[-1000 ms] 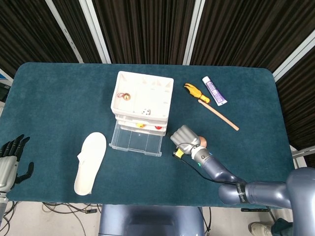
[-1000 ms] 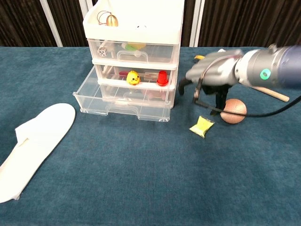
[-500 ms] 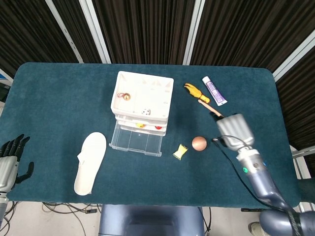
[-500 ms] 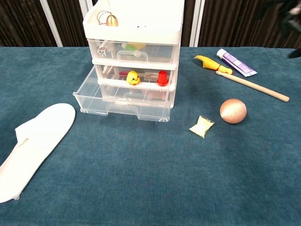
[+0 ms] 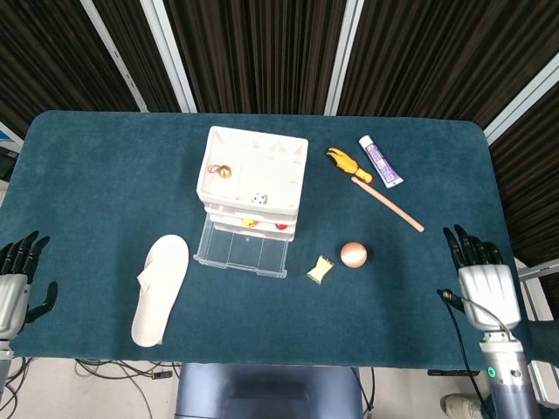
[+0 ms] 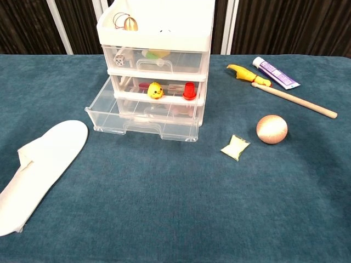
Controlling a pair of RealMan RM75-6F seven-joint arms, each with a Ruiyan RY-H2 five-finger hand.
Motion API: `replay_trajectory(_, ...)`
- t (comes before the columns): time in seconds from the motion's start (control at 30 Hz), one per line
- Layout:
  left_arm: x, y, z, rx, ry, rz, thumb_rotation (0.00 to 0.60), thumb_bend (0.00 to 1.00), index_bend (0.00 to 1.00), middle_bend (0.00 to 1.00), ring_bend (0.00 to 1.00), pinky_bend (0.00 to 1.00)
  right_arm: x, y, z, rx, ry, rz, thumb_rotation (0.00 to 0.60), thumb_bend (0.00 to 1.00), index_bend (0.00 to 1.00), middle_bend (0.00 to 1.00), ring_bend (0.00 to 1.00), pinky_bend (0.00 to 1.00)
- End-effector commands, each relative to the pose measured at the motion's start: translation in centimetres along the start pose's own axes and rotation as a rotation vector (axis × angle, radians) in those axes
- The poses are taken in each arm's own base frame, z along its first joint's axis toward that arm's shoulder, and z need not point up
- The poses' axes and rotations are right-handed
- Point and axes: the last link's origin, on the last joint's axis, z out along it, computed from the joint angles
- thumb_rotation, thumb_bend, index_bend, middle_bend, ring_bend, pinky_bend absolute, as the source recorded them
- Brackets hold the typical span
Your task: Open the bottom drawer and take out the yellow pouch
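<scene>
The bottom drawer (image 6: 143, 121) stands pulled out; the yellow pouch (image 6: 235, 147) lies on the desk (image 5: 105, 175) at its 3 o'clock, just beside the ball (image 6: 272, 129). The left robot hand (image 5: 16, 284) and right robot hand (image 5: 485, 281) sit at opposite desk edges, fingers apart, holding nothing.

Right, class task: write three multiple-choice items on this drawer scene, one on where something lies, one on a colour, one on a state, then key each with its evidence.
1. Where is the yellow pouch?
A. in the bottom drawer
B. on the table beside the ball
C. on the cabinet top

2. What colour is the slipper?
A. white
B. red
C. purple

3. How is the bottom drawer?
A. shut
B. removed
C. pulled open

Key: 1 B, it lies on the cloth just left of the ball; 2 A, it is plainly white; 3 C, it juts out from the cabinet.
</scene>
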Motion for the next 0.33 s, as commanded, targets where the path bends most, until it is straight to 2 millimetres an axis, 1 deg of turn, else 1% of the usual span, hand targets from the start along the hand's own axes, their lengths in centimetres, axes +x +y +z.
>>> replay_trajectory(0.03,0.1,0.1,-0.1,-0.013,0.013,-0.001,0.6,0.47,0.06,0.0,0.0,0.0,-1.3,0.0,-1.6,0.0,-0.021,0.0,0.6,0.12,0.04,0.08,0.16,0.23)
replay_trajectory(0.17,0.3,0.2,-0.2,-0.036,0.03,0.003,0.6,0.47,0.06,0.0,0.0,0.0,-2.4,0.0,-2.5,0.011,-0.072,-0.001,0.6,0.12,0.03,0.07,0.15,0.23)
replay_trajectory(0.33,0.5,0.3,-0.4,-0.06,0.046,0.011,0.6,0.47,0.06,0.0,0.0,0.0,-2.7,-0.3,-2.9,0.032,-0.084,0.017,0.6,0.12,0.02,0.07,0.15,0.23)
